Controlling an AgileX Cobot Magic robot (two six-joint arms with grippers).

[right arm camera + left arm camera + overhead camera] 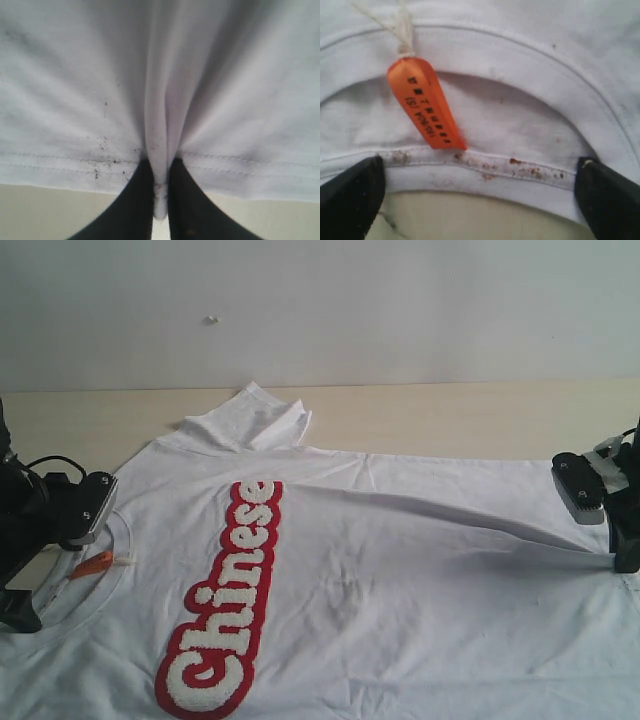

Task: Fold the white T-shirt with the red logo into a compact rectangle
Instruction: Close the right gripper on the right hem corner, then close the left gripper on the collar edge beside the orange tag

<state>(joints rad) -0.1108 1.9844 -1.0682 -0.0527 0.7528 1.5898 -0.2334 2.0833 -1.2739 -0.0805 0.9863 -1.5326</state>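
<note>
Here white T-shirt (400, 570) hem pinched in right end effector (160, 172).

The right gripper (160, 169) is pinching the edge of the white T-shirt (75, 75), its two black fingers (134, 202) pressing together on a raised ridge of cloth running away from them. Dark specks (102, 145) are showing along the stitched hem (55, 167) beside the grip, and pale tabletop (50, 215) is peeking out past that edge.
</note>
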